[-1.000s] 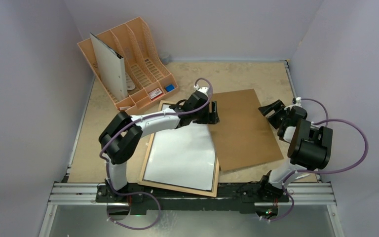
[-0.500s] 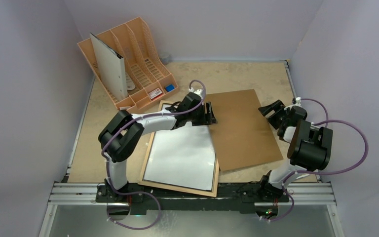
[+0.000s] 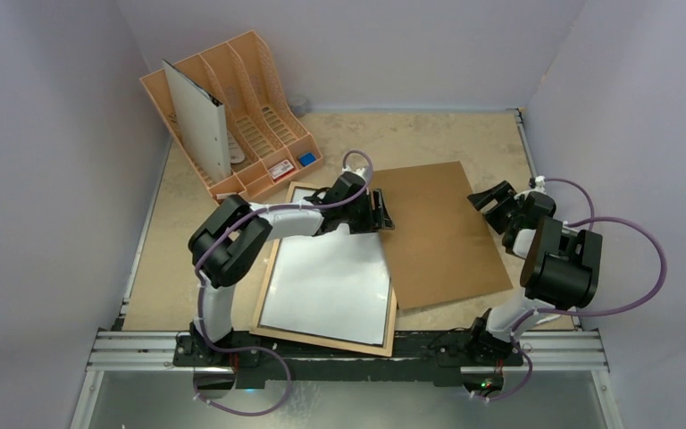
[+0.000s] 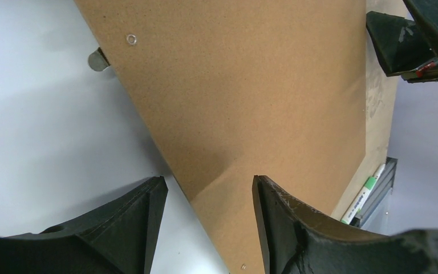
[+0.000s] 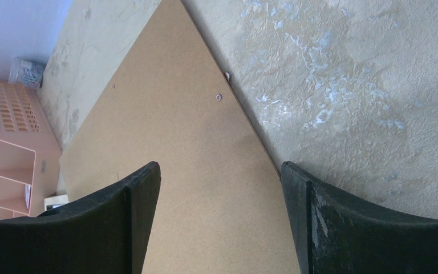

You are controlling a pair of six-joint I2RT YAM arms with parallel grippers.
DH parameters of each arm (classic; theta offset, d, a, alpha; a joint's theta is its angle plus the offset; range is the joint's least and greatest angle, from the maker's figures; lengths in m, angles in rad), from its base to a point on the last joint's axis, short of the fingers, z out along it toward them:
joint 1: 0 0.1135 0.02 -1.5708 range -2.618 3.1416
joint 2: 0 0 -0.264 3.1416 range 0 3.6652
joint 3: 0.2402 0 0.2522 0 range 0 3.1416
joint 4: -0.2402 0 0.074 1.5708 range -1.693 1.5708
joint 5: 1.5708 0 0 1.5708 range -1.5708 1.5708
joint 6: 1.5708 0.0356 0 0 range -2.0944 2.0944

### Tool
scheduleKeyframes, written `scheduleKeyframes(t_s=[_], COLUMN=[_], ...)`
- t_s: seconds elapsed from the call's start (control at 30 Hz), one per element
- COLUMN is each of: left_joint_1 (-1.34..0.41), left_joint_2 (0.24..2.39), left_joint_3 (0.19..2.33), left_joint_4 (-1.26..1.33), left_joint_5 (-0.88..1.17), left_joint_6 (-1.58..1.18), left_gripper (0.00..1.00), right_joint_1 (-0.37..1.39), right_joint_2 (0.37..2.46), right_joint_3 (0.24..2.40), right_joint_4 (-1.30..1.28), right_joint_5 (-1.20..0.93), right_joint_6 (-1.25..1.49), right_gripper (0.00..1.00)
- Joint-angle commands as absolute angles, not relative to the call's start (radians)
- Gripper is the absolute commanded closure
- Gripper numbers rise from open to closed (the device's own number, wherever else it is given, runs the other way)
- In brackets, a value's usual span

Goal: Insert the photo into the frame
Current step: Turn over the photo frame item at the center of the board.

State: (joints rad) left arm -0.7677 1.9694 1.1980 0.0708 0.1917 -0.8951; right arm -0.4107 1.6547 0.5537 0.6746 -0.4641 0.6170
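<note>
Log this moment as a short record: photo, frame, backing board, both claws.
photo: white side up, lying flat within the frame's rim
frame: flat on the table, light wood face up, in front of the left arm
backing board: brown, flat, its left edge overlapping the frame's right side
left claw: open, holding nothing, over the photo's far right corner at the board's edge
right claw: open, holding nothing, over the board's right edge
</note>
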Motion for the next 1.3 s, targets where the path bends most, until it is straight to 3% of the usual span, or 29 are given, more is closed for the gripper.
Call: scheduleKeyframes(t_s=[0.0, 0.37, 0.57, 0.83, 1.0, 1.27], left_joint_1=[-0.757, -0.729, -0.729, -0.729, -0.729, -0.715], left_joint_2=[1.994, 1.956, 1.946, 1.932, 1.916, 1.859], left_joint_3=[1.204, 1.189, 1.251, 1.313, 1.373, 1.446], left_joint_4=[0.167, 0.399, 0.383, 0.361, 0.282, 0.126], left_joint_5=[0.272, 0.446, 0.471, 0.516, 0.516, 0.441], left_joint_6=[-0.960, -1.103, -1.077, -1.037, -0.975, -0.884], left_gripper=[0.42, 0.64, 0.67, 0.79, 1.00, 1.00], right_joint_1=[-0.406, -0.405, -0.406, -0.404, -0.403, -0.363], right_joint_2=[1.683, 1.696, 1.662, 1.576, 1.512, 1.362], right_joint_3=[0.518, 0.500, 0.497, 0.502, 0.532, 0.687], right_joint_4=[0.574, 0.596, 0.589, 0.527, 0.420, 0.131], right_joint_5=[-0.445, -0.468, -0.486, -0.508, -0.450, -0.178], right_joint_6=[0.597, 0.621, 0.626, 0.631, 0.614, 0.582], right_gripper=[0.20, 0.21, 0.19, 0.20, 0.20, 0.10])
